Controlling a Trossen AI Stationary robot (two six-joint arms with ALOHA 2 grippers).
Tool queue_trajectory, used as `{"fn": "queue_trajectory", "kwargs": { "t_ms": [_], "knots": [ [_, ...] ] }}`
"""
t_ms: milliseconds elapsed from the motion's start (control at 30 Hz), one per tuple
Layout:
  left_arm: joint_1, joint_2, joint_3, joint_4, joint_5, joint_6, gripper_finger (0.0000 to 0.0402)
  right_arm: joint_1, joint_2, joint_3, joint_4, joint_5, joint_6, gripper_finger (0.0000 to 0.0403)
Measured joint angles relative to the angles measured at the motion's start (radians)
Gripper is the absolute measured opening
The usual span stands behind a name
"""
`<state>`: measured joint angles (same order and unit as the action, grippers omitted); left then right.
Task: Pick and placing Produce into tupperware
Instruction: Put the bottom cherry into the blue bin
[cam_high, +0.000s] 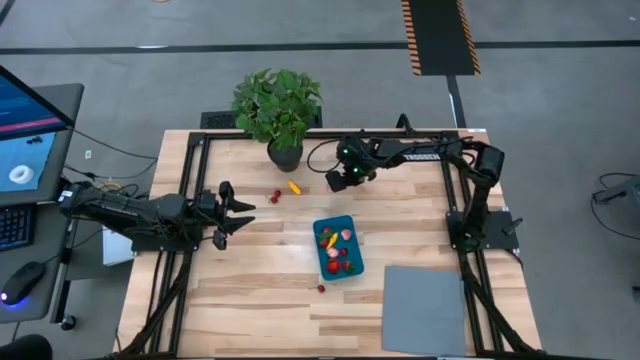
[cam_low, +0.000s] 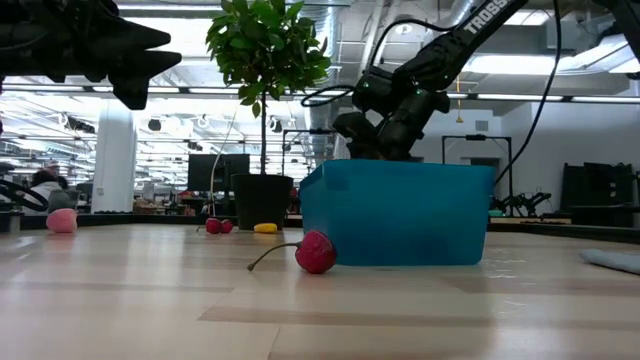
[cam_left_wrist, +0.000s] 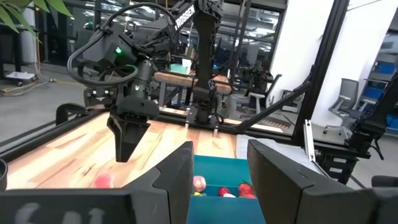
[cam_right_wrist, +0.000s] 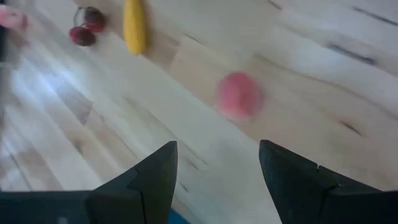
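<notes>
Several produce pieces (cam_high: 337, 251) already lie in the tupperware (cam_high: 325, 266) at the high view's centre, so we would lower our empty, spread right gripper (cam_high: 336, 181), upper centre, squarely over the pink piece (cam_right_wrist: 239, 94), while the left gripper (cam_high: 232, 215) waits unclenched at centre-left.

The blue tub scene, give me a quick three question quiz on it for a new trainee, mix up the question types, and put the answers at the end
1. True or false: the blue tub already holds several produce pieces.
2. Multiple choice: the right gripper, jaws open, hovers over
A. the grey mat
B. bare table between the potted plant and the tub
C. the inside of the tub
3. Fill in: the yellow piece lies on the table near a pair of red ______.

Key: 1 true. 2 B. 3 cherries. The left gripper waits open at the table's left side.
</notes>
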<state>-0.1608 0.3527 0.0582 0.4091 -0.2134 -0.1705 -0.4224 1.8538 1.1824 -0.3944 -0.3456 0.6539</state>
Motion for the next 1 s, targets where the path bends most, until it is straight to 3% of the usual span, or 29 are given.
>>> {"fn": "queue_trajectory", "kwargs": {
  "t_ms": [233,700,1000],
  "knots": [
    [0.0,0.0,0.001,-0.028,0.008,-0.009,0.0141,0.014,0.0,-0.001,0.044,-0.073,0.029,0.0249],
    [-0.001,0.0,0.001,-0.062,0.008,-0.021,0.0141,-0.025,0.0,-0.001,0.038,-0.042,0.054,0.0249],
    [-0.004,0.0,0.001,-0.061,0.016,-0.022,0.0141,-0.027,0.145,0.041,0.052,-0.128,0.057,0.0249]
  ]
}}
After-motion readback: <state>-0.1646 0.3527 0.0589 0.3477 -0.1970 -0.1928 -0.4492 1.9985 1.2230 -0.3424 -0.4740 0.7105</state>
